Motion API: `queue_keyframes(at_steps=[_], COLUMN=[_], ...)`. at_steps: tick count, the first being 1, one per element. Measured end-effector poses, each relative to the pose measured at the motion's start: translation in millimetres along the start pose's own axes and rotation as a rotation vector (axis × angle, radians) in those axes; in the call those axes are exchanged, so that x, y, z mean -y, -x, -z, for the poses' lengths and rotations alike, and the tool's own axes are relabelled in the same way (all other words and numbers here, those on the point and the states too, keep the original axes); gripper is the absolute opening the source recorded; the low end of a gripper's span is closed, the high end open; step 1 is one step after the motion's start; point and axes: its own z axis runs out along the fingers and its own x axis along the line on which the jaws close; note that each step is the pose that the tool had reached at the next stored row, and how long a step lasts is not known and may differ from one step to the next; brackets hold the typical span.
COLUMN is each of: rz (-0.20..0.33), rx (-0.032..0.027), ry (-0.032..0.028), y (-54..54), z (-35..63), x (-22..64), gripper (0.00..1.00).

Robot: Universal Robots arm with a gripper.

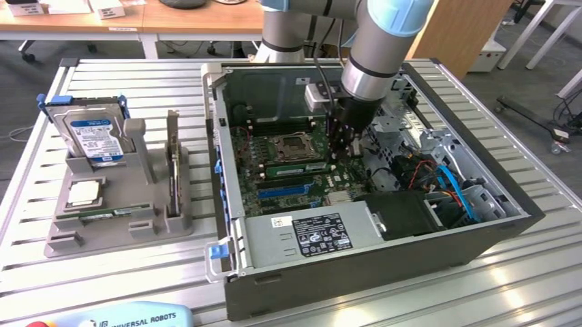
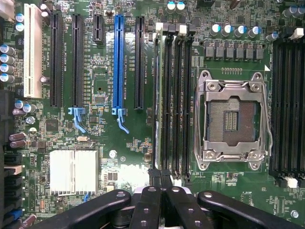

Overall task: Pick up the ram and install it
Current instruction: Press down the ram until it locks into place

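A ram stick, thin and green, stands edge-on in a memory slot of the motherboard inside the open PC case, just beside the empty processor socket. In the wrist view the ram runs along the slot nearest the blue expansion slot. My gripper reaches down into the case at one end of that stick. Its black fingers are pressed together, and the gripper is shut right over the stick's end. I cannot tell whether the tips touch it.
The case walls and the power supply close in the motherboard. On the exterior view's left, a grey fixture holds a hard drive, a square silver chip, an upright card and another green stick.
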Motion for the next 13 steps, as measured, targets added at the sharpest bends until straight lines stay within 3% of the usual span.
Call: queue_keyframes(at_steps=[13], rz=[0.000], rx=[0.0000], ry=[0.0000], y=[0.0], z=[-1.8], x=[0.1], gripper=[0.10])
